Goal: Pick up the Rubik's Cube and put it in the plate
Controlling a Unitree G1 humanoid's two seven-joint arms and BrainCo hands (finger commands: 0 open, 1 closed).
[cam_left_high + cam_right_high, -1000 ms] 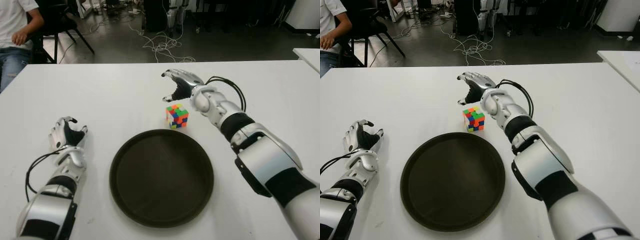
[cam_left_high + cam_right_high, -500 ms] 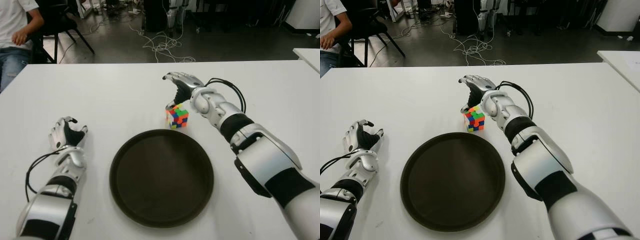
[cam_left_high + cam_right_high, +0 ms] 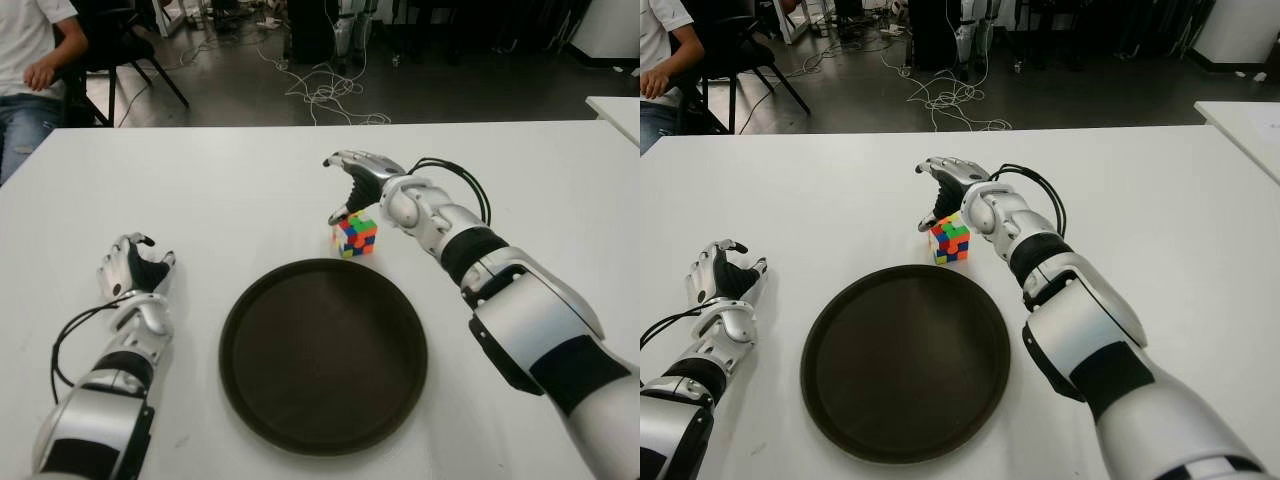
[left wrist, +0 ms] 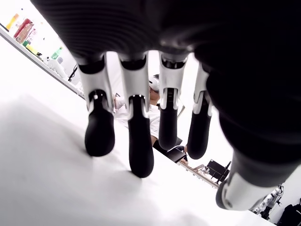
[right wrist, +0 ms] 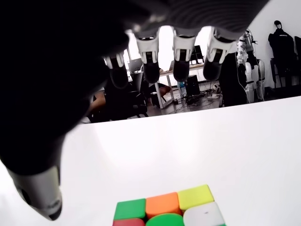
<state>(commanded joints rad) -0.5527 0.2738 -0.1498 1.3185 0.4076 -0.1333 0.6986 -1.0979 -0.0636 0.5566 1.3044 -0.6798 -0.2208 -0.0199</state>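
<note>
The Rubik's Cube [image 3: 355, 236] stands on the white table [image 3: 230, 190], just beyond the far rim of the round dark plate [image 3: 323, 355], which holds nothing. My right hand [image 3: 338, 190] hovers over the cube's far side with its fingers spread and holding nothing. Its thumb tip [image 3: 337, 215] hangs close by the cube's far left corner. In the right wrist view the cube's top [image 5: 169, 214] shows below the extended fingers [image 5: 181, 56]. My left hand [image 3: 135, 270] stays idle to the left of the plate, fingers relaxed and empty.
A person [image 3: 30, 60] sits on a chair beyond the table's far left corner. Cables [image 3: 320, 90] lie on the floor behind the table. Another white table's corner [image 3: 615, 105] shows at the far right.
My right hand has come down and nearer to the cube, bringing the thumb beside its far left corner. The cube, the plate and the left hand have not moved.
</note>
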